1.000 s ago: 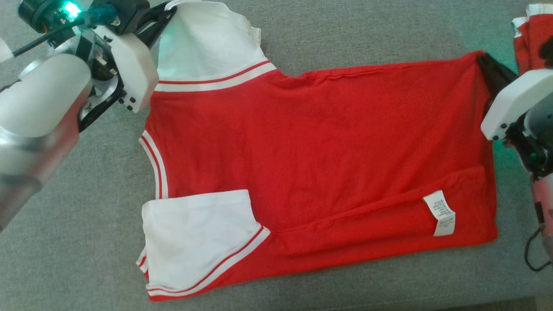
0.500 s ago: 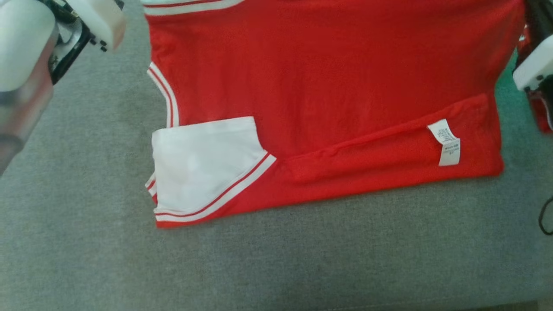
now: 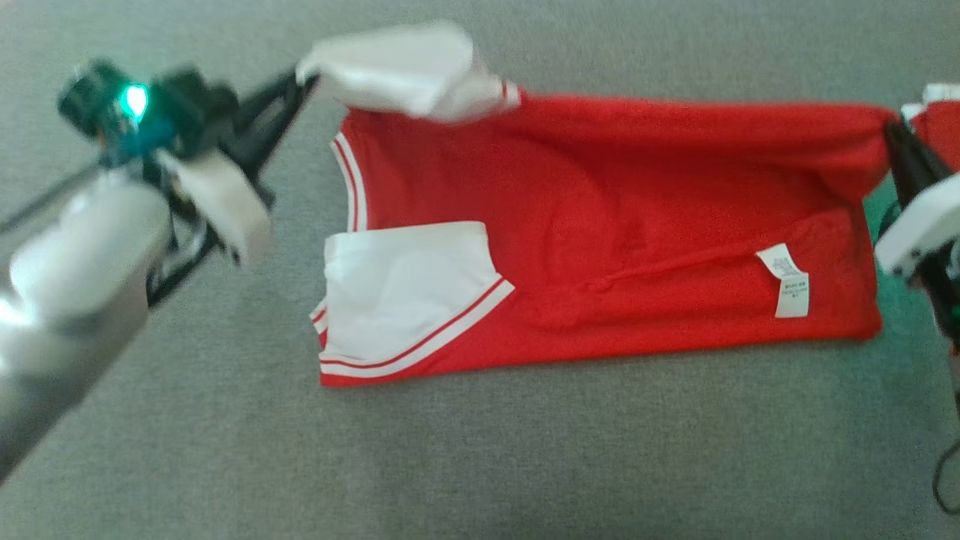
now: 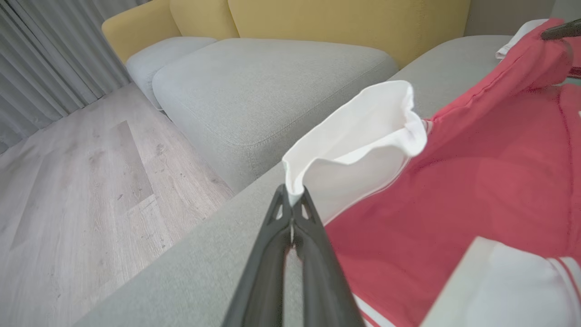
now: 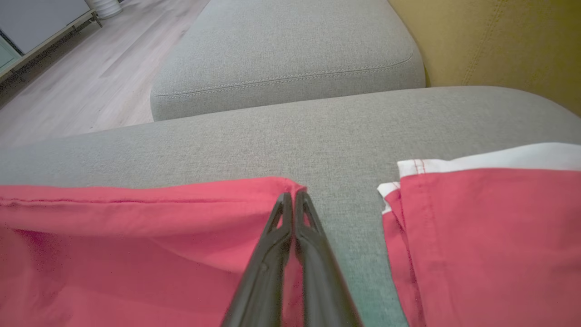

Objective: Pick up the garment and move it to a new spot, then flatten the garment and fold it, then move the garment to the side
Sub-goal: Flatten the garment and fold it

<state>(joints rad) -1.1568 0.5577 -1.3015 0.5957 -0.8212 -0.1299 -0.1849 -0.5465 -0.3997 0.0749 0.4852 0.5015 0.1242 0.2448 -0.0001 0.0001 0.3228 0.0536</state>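
A red garment [image 3: 615, 225] with white sleeves lies spread on the grey sofa cushion [image 3: 450, 465]. My left gripper [image 3: 304, 75] is shut on the far white sleeve [image 3: 405, 71], lifted off the cushion. In the left wrist view the sleeve's edge [image 4: 354, 131] is pinched at the fingertips of the left gripper [image 4: 292, 196]. My right gripper [image 3: 892, 131] is shut on the garment's far hem corner. In the right wrist view the right gripper [image 5: 292, 196] pinches the red hem [image 5: 181, 195]. The near sleeve [image 3: 405, 296] and a white care label [image 3: 787, 281] lie flat.
A second red and white garment [image 3: 937, 120] lies at the cushion's right edge, also seen beside my right fingers [image 5: 490, 236]. Another grey seat cushion [image 4: 272, 86] and the yellow sofa back [image 4: 345, 18] lie beyond, with wooden floor [image 4: 68, 190] to the left.
The far edge of the garment has been lifted and drawn toward me by both grippers, so the far sleeve now hangs bunched. The head camera has also shifted.
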